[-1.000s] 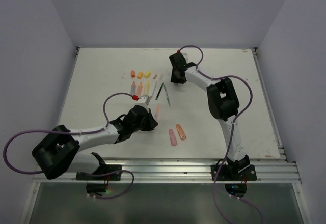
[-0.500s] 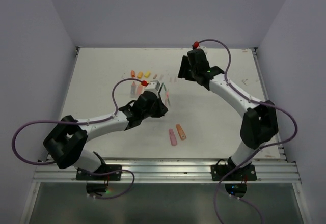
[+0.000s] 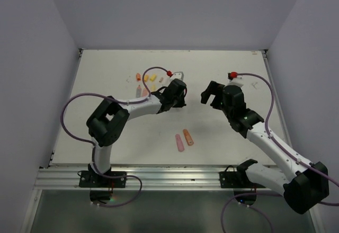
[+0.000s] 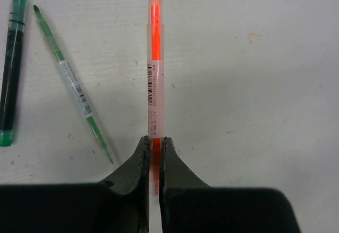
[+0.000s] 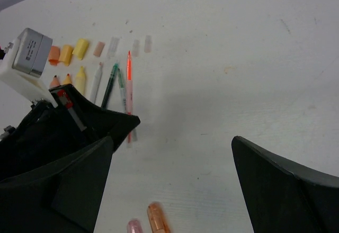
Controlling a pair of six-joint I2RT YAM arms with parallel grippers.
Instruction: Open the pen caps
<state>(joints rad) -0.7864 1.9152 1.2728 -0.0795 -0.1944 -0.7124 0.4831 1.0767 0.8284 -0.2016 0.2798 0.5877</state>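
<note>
Two chunky capped highlighters, one pink (image 3: pixel 180 142) and one orange (image 3: pixel 188 137), lie side by side toward the near edge of the white counter (image 3: pixel 222 63), well apart from the rest. The other pens form a row left of centre, nearer the far edge. Among them are a yellow highlighter body (image 5: pixel 79 79), a white pen (image 5: pixel 96 82), a dark green pen (image 4: pixel 11 74) and a thin green pen (image 4: pixel 74 87). Beyond their tips runs a line of loose caps: a stubby orange cap (image 5: pixel 54 55), a stubby yellow cap (image 5: pixel 80 47), a small tan cap (image 5: pixel 99 48) and slim pale caps (image 5: pixel 113 46).

The left hand (image 4: pixel 152 144) is pinched narrow on the tail of a thin orange pen with a clear barrel (image 4: pixel 154 79). This pen lies at the right end of the row, near the thin green pen but apart from it. Whether it rests on the surface or sits just above it, I cannot tell.

The right hand (image 5: pixel 172 140) hangs to the right of the row with its fingers spread wide, holding nothing. A strip of bare counter separates the two hands. From the right hand a broad stretch of surface runs to the counter's right edge. Pale lilac walls (image 3: pixel 47 58) rise close along the left, far and right edges.
</note>
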